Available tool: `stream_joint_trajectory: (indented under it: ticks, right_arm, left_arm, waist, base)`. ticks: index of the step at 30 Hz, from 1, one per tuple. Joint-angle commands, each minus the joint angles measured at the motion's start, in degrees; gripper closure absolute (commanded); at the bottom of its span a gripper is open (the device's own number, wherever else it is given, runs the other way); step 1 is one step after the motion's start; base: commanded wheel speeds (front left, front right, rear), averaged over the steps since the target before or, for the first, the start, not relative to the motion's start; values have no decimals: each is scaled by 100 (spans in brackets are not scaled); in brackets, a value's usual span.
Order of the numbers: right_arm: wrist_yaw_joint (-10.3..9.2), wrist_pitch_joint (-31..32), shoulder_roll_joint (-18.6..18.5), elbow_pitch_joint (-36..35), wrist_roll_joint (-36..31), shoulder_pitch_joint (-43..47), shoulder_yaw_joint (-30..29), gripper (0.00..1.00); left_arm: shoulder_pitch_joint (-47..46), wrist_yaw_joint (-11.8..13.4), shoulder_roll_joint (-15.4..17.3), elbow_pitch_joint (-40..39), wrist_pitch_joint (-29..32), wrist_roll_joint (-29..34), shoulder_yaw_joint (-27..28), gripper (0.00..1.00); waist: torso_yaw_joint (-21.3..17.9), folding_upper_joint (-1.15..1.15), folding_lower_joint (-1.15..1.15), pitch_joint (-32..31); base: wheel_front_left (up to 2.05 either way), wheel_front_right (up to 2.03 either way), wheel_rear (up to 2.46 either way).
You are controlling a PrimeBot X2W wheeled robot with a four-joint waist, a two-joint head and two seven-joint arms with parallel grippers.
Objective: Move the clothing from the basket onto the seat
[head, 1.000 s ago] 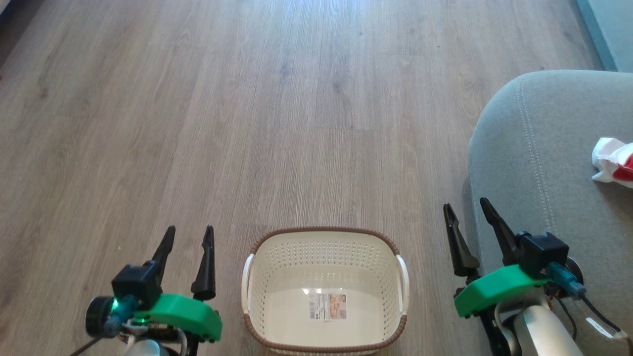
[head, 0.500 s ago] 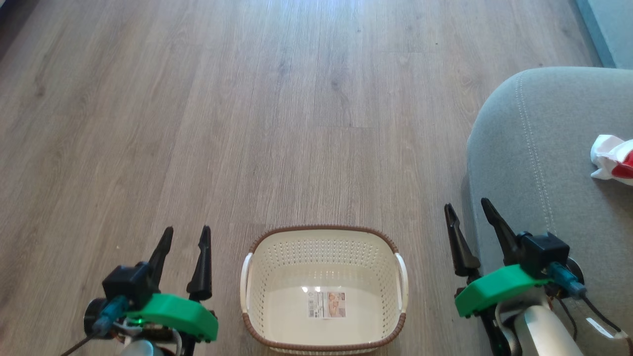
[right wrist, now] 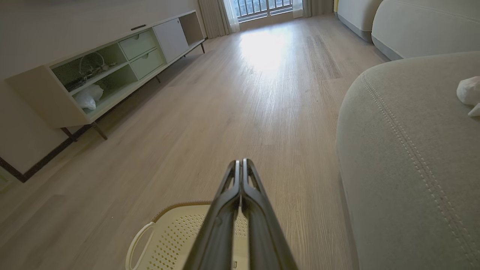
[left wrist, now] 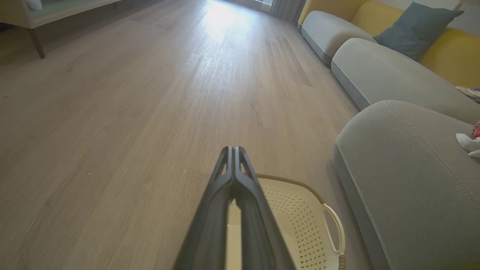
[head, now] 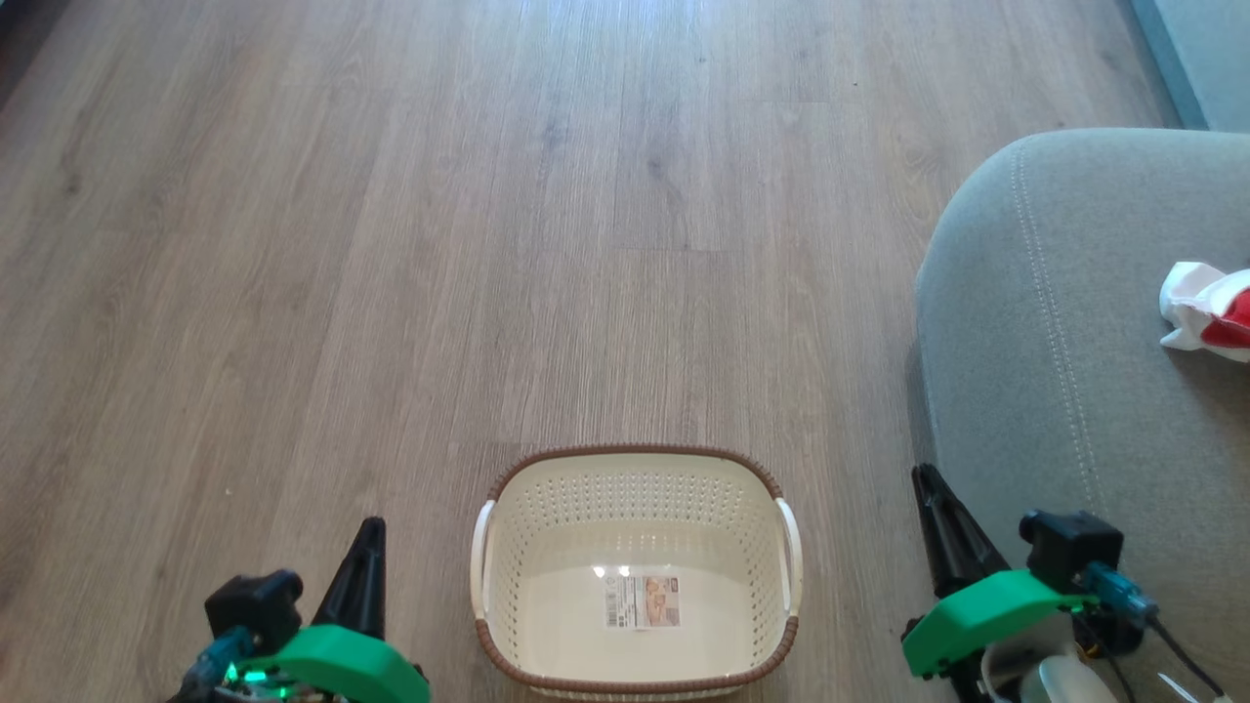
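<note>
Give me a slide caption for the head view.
Empty basket on the floor between shut left gripper and right gripper; clothing on the seat.

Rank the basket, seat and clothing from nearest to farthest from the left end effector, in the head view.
1. Basket, just right of the left end effector.
2. Seat, farther right.
3. Clothing, lying on the seat, far right.

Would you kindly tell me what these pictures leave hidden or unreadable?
1. Red-and-white fabric garment on the grey upholstered seat: head view, cut off by the right edge; whether a second lies there is unknowable.
2. Label inside the cream perforated plastic basket: head view, print too small.
</note>
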Motion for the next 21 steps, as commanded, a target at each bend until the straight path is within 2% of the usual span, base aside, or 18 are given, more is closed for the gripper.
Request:
stream_joint_trajectory:
  ticks: [1,21]
  right_arm:
    - [0,55,-16,-209,192,-253,-61,100]
    - [0,365,-36,-305,1500,-284,-221,100]
  left_arm:
    - [-257,-47,0,-199,30,-170,91,100]
    - [-356,-145,0,-225,363,-1401,280,100]
  waist:
    - [-8,0,0,0]
    - [-106,0,0,-2]
  base:
    - [0,0,0]
    - [0,0,0]
